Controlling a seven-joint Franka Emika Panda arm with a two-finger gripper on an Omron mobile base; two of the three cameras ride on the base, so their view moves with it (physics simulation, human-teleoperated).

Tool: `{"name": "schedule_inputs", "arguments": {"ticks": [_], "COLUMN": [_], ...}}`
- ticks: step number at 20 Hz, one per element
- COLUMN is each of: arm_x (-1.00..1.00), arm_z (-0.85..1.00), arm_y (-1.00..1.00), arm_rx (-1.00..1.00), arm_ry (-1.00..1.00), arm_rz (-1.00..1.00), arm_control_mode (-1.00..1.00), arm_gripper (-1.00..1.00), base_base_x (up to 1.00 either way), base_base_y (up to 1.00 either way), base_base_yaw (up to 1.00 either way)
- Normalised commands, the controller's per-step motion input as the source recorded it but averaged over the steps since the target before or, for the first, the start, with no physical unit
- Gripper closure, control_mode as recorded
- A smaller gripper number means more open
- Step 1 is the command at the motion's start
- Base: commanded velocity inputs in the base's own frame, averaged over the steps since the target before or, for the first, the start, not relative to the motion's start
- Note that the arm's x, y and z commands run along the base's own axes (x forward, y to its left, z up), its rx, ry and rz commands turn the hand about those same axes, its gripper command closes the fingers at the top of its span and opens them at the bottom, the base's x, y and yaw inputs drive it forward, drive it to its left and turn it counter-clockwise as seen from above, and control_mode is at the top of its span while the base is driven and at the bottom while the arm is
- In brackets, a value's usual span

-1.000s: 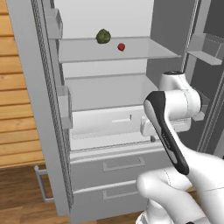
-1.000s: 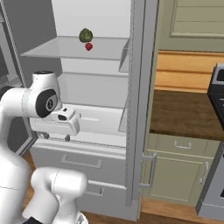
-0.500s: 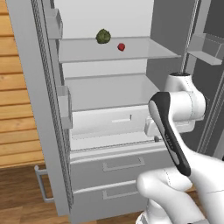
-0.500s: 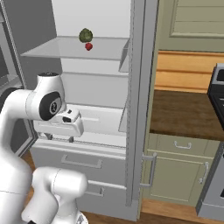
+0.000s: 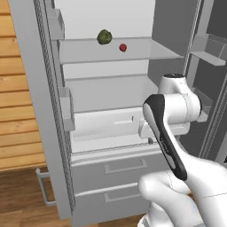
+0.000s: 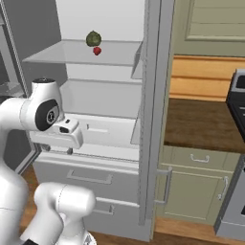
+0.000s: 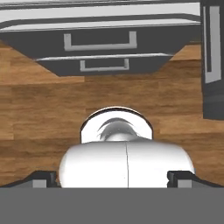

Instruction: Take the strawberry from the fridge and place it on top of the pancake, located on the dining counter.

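Note:
The fridge (image 5: 41, 111) stands open in front of me, its pale shelves showing. The strawberry (image 5: 123, 47), tiny and red, lies on the upper glass shelf (image 6: 72, 56), just right of a dark green lumpy ball (image 5: 104, 37). In the right base view the strawberry (image 6: 97, 50) sits just below that ball (image 6: 93, 38). My gripper (image 6: 58, 150) hangs well below that shelf, in front of the fridge's lower compartment. It points down at the floor, open and empty, its fingertips (image 7: 43, 177) wide apart. The pancake and the dining counter are out of view.
Two closed bottom drawers (image 5: 116, 167) sit under the open compartment. The fridge doors flank the opening, with door bins (image 5: 212, 49) on the right one. A brown countertop (image 6: 201, 124) on green cabinets and a stove (image 6: 237, 95) lie to the right. Wooden floor (image 7: 43, 105) below.
The arm has shifted only slightly in front of the lower fridge compartment. The gripper stays open, and the strawberry has not moved.

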Motion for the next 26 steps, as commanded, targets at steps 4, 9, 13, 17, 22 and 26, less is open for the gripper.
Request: {"name": "schedule_inputs", "arguments": {"ticks": [4,9,13,17,22,26], "arm_x": [0.00,0.00,0.00,0.00,0.00,0.00], "arm_z": [0.00,0.00,0.00,0.00,0.00,0.00], "arm_y": [0.00,0.00,0.00,0.00,0.00,0.00], "arm_rx": [0.00,0.00,0.00,0.00,0.00,0.00], "arm_ry": [0.00,0.00,0.00,0.00,0.00,0.00], "arm_rz": [0.00,0.00,0.00,0.00,0.00,0.00], "arm_control_mode": [1.00,1.00,1.00,1.00,1.00,1.00], "arm_gripper": [-1.00,-1.00,-1.00,-1.00,-1.00,-1.00], "base_base_x": [0.06,0.24,0.45,0.42,0.04,0.05], "base_base_y": [0.61,0.22,-0.16,-0.34,-0.45,-0.17], "base_base_yaw": [-0.22,-0.06,0.18,0.18,0.03,-0.01]}}
